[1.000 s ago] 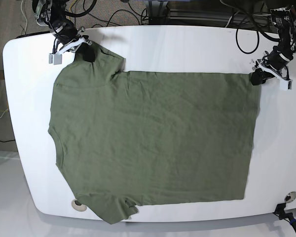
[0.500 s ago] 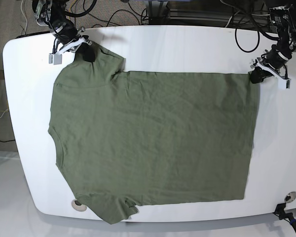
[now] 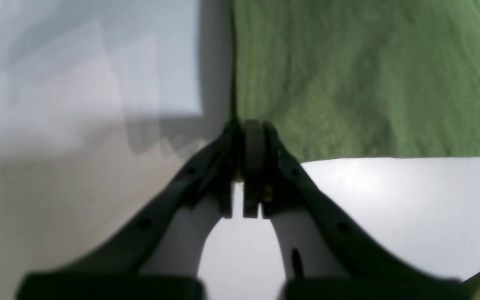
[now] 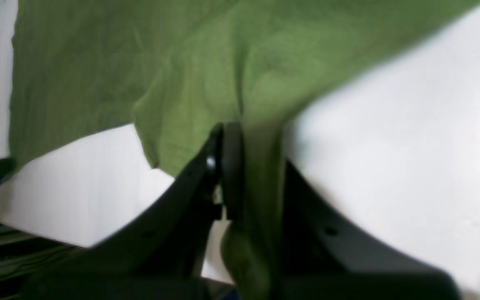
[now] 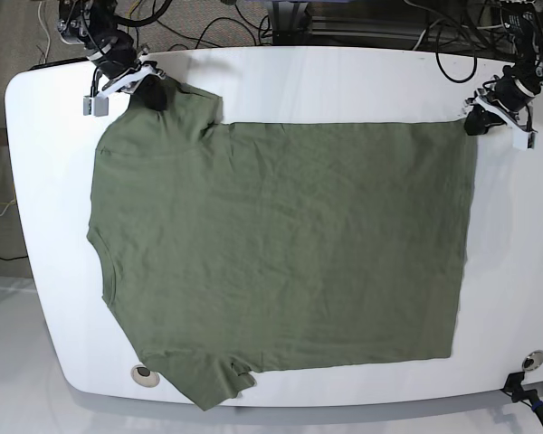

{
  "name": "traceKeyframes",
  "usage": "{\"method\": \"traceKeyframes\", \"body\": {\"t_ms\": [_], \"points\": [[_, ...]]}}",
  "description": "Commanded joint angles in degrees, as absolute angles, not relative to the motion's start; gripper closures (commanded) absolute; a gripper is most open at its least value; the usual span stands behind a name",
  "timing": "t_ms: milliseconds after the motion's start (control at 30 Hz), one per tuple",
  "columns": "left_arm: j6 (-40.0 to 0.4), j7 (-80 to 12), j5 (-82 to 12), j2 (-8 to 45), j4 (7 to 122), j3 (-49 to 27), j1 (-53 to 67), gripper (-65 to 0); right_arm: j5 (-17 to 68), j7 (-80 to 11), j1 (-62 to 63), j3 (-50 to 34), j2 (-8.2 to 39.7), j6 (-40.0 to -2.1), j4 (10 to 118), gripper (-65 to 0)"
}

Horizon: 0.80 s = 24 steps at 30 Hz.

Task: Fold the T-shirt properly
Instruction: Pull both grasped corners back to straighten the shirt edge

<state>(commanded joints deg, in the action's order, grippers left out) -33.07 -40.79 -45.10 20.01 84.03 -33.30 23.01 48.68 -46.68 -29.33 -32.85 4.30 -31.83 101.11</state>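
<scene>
The T-shirt (image 5: 281, 253) lay flat on the table (image 5: 344, 81) and filled the middle of the frame, with its collar side at the left and its hem at the right. The right gripper (image 5: 149, 89) sat at its upper left corner, the left gripper (image 5: 475, 119) at its upper right corner.

A white bench (image 5: 344, 81) with rounded corners fills most of the base view under even, soft light. Along the top edge of the frame, black cables (image 5: 448, 63) trail over a brownish floor (image 5: 208, 23). Pale grey floor (image 5: 9, 362) shows at lower left.
</scene>
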Motion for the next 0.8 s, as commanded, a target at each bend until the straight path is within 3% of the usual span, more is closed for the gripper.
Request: {"method": "traceKeyframes", "body": {"t_ms": [367,400,800], "points": [[-33.09,-40.66,-45.75,20.42,91.79,-34.32,27.56,0.0,50.04,-47.72,-31.11,-41.85,5.00,-32.05,110.43,0.0],[-32.57,-42.07,-44.26,18.77,89.98,-33.45,26.95,-1.4,47.87,-48.57,-29.58,-37.05,4.97,-31.16,106.68,-0.3],[-32.66,-42.07,-44.09,18.95,90.86,-33.45,26.86,-1.4,47.78,-48.57,-29.58,-37.05,4.97,-31.16,106.68,-0.1]]}}
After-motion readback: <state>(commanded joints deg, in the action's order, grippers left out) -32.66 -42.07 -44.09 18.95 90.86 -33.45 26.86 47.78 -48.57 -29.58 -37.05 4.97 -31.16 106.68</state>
